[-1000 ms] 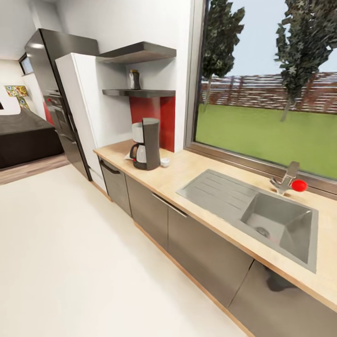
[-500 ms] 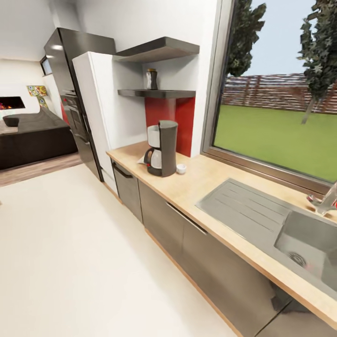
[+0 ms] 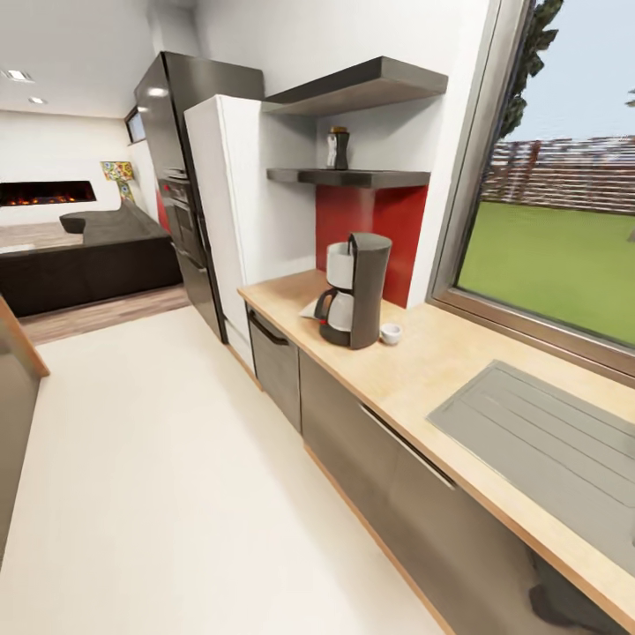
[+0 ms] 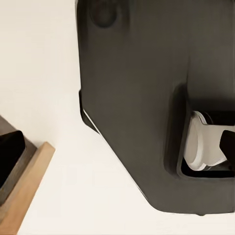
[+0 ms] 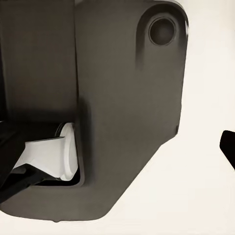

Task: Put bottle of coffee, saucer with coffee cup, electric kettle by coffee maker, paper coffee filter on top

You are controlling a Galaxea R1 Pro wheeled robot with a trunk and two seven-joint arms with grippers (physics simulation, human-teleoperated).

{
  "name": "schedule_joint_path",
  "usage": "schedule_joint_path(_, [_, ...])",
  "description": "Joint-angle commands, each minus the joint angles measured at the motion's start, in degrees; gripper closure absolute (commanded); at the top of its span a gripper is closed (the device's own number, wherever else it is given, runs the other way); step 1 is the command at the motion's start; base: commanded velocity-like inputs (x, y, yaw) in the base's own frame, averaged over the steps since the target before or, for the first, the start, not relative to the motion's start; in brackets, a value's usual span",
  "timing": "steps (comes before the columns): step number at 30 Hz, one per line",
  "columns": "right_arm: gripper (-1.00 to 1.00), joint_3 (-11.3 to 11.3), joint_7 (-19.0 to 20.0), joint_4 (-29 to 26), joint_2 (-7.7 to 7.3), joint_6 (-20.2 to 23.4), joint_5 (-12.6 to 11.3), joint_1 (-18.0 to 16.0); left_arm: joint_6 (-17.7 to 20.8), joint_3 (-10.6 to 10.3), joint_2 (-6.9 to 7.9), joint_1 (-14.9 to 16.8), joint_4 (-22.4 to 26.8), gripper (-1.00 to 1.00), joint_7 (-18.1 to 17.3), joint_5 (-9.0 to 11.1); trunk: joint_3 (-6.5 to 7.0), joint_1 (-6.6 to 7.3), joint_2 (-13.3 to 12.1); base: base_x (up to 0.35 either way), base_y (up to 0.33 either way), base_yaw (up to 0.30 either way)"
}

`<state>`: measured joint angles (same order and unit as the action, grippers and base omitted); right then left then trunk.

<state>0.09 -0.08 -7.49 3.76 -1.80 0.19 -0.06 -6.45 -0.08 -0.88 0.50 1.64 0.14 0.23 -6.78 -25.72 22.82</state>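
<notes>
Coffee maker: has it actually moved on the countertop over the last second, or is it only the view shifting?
No. The coffee maker keeps its place in front of the red wall panel, with the coffee cup beside it. The camera has moved, not the machine.

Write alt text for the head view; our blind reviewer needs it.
A black-and-white coffee maker stands on a tan kitchen countertop, a small white coffee cup beside it. Above, a dark bottle of coffee sits on a kitchen shelf.
</notes>
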Motion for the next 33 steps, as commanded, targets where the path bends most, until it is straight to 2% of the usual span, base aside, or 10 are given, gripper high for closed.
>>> schedule_joint_path(1, [-1.00,0.00,-0.01,-0.03,0.01,-0.13,0.02,0.02,-0.31,-0.01,0.00,0.04,-0.07,-1.00,0.02,0.03,-0.11,-0.06,0.10,0.308,0.172,0.019])
schedule_joint_path(24, [-1.00,-0.14,0.12,-0.14,0.35,-0.11,-0.30,-0.02,-0.75,0.05,0.09,0.03,-0.13,-1.00,-0.05,0.04,-0.11,-0.06,0.10,0.308,0.196,0.002])
schedule_joint_path(33, [-1.00,-0.26,0.17,-0.16,0.37,-0.13,-0.29,-0.01,-0.85,0.16,-0.29,0.11,-0.06,-1.00,0.00,0.04,-0.11,-0.06,0.10,0.308,0.199,0.000])
